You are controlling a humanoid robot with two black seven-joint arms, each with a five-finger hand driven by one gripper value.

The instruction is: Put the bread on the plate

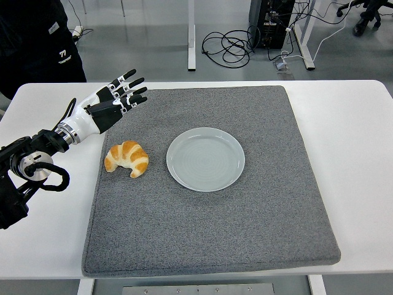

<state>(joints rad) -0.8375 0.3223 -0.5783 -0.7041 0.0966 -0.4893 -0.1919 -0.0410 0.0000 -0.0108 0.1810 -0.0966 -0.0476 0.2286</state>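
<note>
Hovering left hand [120, 95] open; croissant [127, 158] beside plate [205, 159].

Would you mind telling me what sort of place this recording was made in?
Probably a robotics lab or office workspace: a white table with a grey mat, loose cables on the floor, and a computer tower.

My left robot hand [116, 98] is black and white, with five thin black fingers [132, 82] that have white bands at the joints. My wrist is white with a shiny silver ring. My arm is black, with a round silver joint and a looping black cable.
</note>
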